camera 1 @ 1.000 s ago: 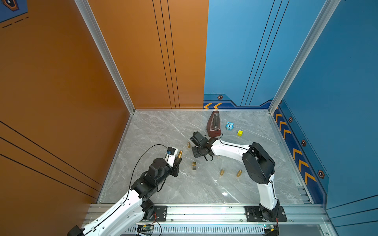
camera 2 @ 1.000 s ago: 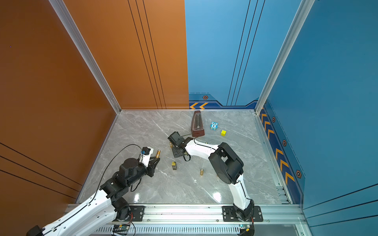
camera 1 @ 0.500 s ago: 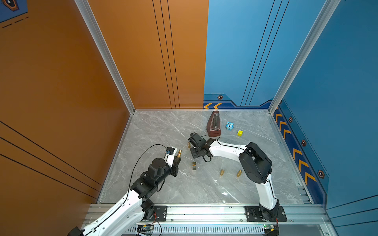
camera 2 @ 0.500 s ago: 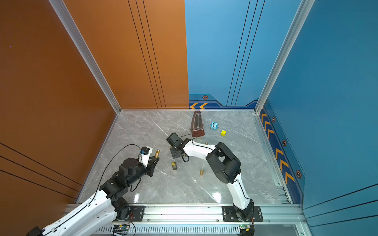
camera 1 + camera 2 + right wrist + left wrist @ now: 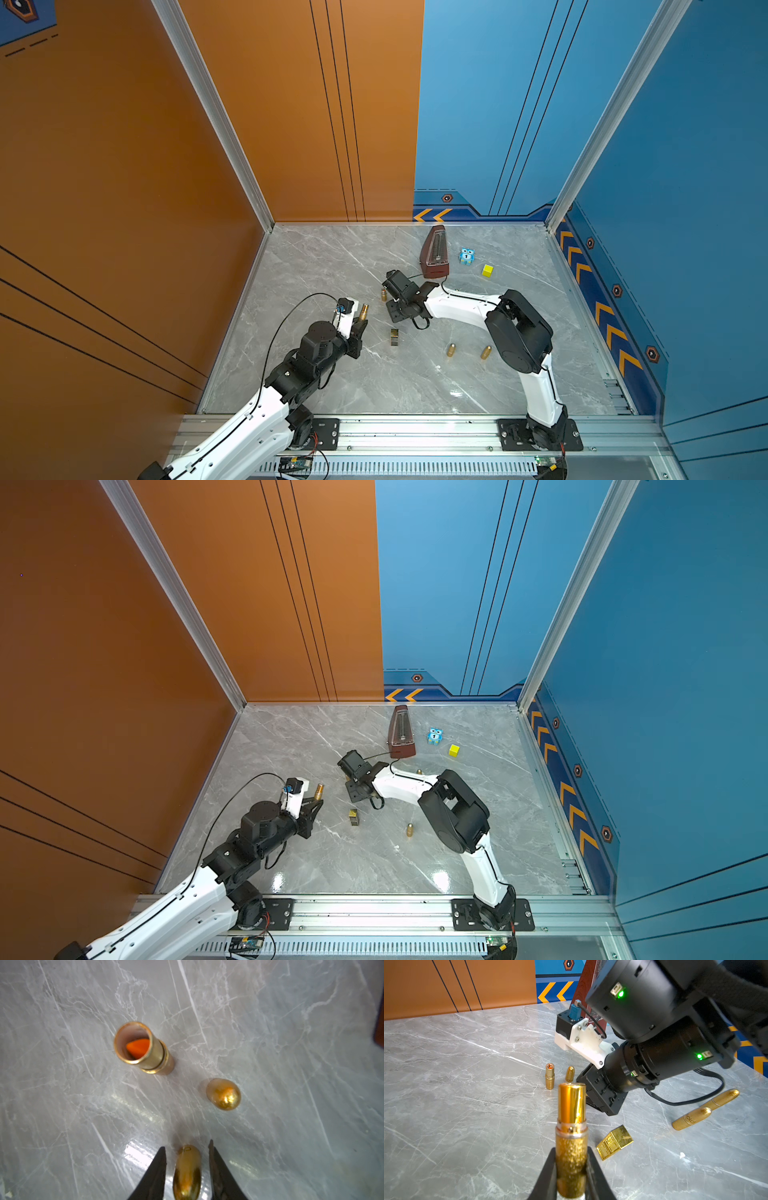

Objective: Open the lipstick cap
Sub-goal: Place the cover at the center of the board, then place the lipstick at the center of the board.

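1. The left pincer (image 5: pixel 571 1153) is shut tight on the gold lipstick (image 5: pixel 572 1118). It squeezes the glittery bottom part, and the shiny top part sticks out bare with no cap on
2. The right pincer (image 5: pixel 187 1145) is open a little. A gold cap (image 5: pixel 187 1172) sits between its two jaws with a small gap on each side, so I think nothing is squeezing it. I think the cap stands
3. The held lipstick is up in the air over the grey surface (image 5: pixel 467 1105), apart from the right pincer
4. Just past the gold cap stand an open lipstick (image 5: pixel 143 1047) with orange inside and a second cap (image 5: pixel 224 1094)
5. I think the lipstick is light and hard. Its shiny part looks smooth and slippery, and it is round, so it could roll if dropped
6. The glittery bottom looks rougher, so that is the good place to hold. A cap is best held by its sides
7. The orange stick is likely soft, so nothing should poke it
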Robot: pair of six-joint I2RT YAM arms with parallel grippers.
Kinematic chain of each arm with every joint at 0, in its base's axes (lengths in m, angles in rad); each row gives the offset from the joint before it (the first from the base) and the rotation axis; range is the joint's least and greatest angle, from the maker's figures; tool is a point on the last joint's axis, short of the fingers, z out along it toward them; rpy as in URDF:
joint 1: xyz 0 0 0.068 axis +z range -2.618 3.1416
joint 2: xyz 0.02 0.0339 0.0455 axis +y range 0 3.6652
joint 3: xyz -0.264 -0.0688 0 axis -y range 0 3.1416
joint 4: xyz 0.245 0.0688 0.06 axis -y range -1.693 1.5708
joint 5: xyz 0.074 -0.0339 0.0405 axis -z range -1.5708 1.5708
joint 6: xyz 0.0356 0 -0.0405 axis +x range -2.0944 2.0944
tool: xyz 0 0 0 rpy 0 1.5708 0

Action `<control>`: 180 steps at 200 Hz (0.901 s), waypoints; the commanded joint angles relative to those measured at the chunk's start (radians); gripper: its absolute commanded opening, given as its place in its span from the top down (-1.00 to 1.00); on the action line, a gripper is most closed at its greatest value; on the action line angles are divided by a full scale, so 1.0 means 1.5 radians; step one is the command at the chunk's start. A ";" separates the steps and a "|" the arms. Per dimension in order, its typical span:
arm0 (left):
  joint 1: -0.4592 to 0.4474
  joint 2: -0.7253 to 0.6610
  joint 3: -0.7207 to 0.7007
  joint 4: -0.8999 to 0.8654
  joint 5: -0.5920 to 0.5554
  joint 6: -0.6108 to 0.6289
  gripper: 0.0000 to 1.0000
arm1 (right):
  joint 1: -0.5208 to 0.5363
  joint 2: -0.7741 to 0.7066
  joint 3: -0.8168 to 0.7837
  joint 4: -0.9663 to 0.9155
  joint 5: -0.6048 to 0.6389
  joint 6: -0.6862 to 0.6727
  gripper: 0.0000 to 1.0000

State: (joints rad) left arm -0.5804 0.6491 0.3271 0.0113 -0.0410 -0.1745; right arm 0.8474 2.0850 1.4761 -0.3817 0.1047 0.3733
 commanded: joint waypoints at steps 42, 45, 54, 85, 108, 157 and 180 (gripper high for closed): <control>0.009 0.027 0.008 0.041 0.045 0.002 1.00 | -0.021 -0.133 -0.040 -0.054 -0.069 0.029 0.00; 0.009 0.029 0.008 0.044 0.049 0.003 1.00 | -0.024 -0.140 -0.043 -0.056 -0.078 0.031 -0.01; 0.009 0.036 0.011 0.050 0.055 0.004 1.00 | -0.034 -0.161 -0.053 -0.064 -0.103 0.040 -0.03; 0.009 0.063 0.024 0.065 0.078 0.013 1.00 | -0.063 -0.241 -0.086 -0.081 -0.219 0.056 -0.12; 0.008 0.083 0.037 0.072 0.100 0.023 1.00 | -0.087 -0.281 -0.100 -0.083 -0.353 0.068 -0.16; 0.001 0.120 0.060 0.090 0.133 0.036 1.00 | -0.067 -0.317 -0.107 -0.064 -0.456 0.091 -0.30; -0.005 0.137 0.074 0.090 0.145 0.042 1.00 | -0.055 -0.312 -0.101 -0.042 -0.465 0.108 -0.34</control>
State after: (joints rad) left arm -0.5770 0.8352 0.3904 0.1207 0.1265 -0.1390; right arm 0.7475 1.6344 1.3319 -0.4614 -0.5224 0.4934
